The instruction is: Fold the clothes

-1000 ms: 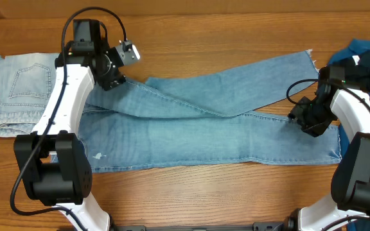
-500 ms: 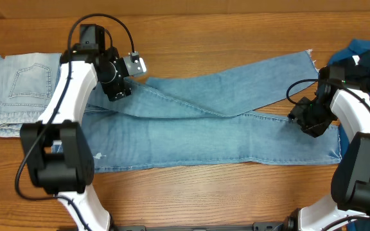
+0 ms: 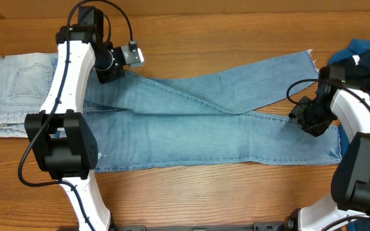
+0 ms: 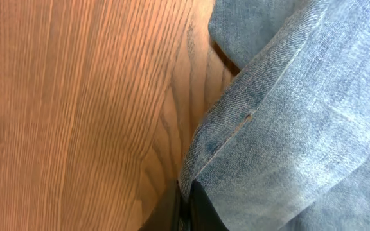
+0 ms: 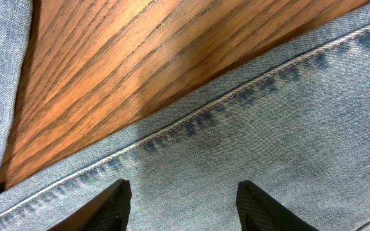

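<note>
Jeans (image 3: 191, 128), mid-blue denim: spread lengthwise on table (image 3: 204, 32), one leg lying diagonally over the other. Left gripper (image 4: 188, 208): jaws closed on a folded denim edge near the waist. Right gripper (image 5: 185, 205): jaws apart over a leg's seamed edge near the hem. Paler jeans (image 3: 15, 90): left end. Deep-blue top (image 3: 365, 51): right end.

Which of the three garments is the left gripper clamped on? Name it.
The mid-blue jeans, spread across the middle; the left gripper pinches their upper-left edge. The paler jeans lie folded far left, the deep-blue top far right.
</note>
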`<state>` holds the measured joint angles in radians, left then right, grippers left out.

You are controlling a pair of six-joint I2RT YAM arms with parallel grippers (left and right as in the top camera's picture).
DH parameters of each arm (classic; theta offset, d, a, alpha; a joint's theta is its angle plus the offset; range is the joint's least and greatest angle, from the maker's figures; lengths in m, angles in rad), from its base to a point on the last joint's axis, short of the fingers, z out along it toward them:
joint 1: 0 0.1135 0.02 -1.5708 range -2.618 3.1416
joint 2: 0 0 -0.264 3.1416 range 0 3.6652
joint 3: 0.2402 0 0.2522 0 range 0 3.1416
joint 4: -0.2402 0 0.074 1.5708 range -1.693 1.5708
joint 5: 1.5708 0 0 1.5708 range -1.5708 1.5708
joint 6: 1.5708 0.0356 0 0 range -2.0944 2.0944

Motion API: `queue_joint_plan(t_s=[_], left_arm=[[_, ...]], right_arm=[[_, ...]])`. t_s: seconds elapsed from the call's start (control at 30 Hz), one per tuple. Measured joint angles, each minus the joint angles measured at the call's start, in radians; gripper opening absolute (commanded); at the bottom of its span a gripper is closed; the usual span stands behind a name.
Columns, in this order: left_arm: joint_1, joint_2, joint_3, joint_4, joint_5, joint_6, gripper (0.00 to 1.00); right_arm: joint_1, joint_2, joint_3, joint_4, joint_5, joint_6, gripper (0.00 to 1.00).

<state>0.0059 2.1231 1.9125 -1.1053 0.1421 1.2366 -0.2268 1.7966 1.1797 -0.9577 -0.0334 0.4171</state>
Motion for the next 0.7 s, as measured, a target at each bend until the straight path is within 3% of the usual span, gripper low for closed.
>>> queue_joint_plan(t_s=[0.13, 0.37, 0.7], left_arm=[[0.000, 0.000, 0.001, 0.066, -0.001, -0.030, 0.04], [0.000, 0.000, 0.002, 0.290, -0.004, -0.218, 0.04], [0.009, 0.013, 0.002, 0.379, -0.003, -0.369, 0.04]], right_arm=[[0.000, 0.000, 0.000, -0.001, 0.000, 0.001, 0.57], [0.000, 0.000, 0.000, 0.001, 0.000, 0.001, 0.57], [0.000, 0.000, 0.000, 0.028, 0.016, -0.006, 0.56]])
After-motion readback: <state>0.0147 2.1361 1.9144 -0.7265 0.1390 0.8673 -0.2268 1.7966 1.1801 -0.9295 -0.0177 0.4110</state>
